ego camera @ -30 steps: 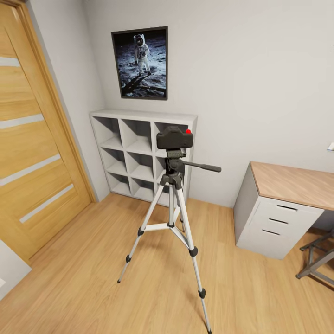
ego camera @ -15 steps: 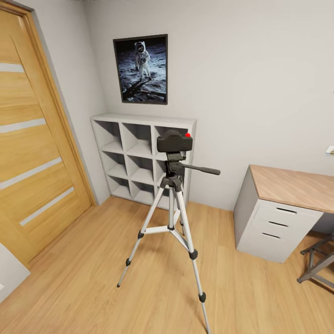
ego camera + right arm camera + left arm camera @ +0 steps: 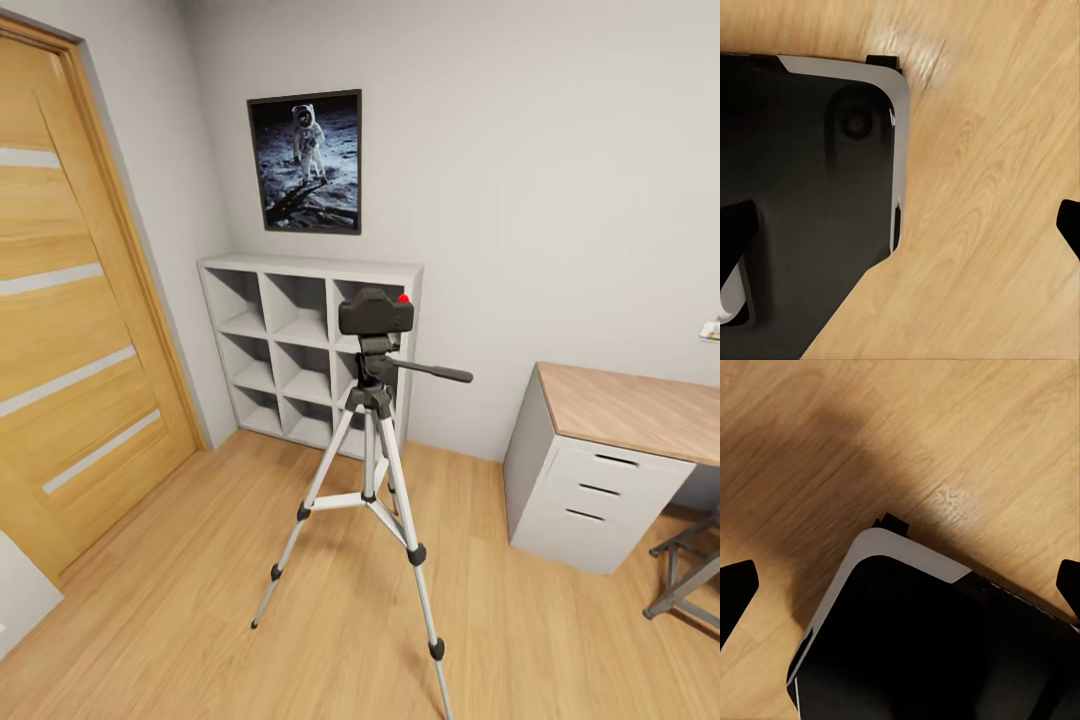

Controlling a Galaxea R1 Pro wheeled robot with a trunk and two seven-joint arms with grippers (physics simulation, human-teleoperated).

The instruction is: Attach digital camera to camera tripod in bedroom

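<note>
Light grey walls (image 3: 560,180) meet a pale wood floor (image 3: 180,570). An oak door with pale stripes (image 3: 70,320) fills the left edge. At upper centre hangs a framed astronaut poster (image 3: 306,162) above a white cube shelf (image 3: 290,340). At right stands a wood-topped desk with white drawers (image 3: 600,470).

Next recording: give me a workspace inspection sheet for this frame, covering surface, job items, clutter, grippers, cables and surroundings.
Surface: light wood floor, bare around the tripod.
Job's things: small black boxy digital camera sits atop the silver-legged camera tripod, upright.
Clutter: nothing seen.
Grippers: left gripper and right gripper both open, empty, hanging over the robot's dark base.
Cables: nothing seen.
Surroundings: oak door, white cube shelf, astronaut poster, wood-topped desk with drawers.
</note>
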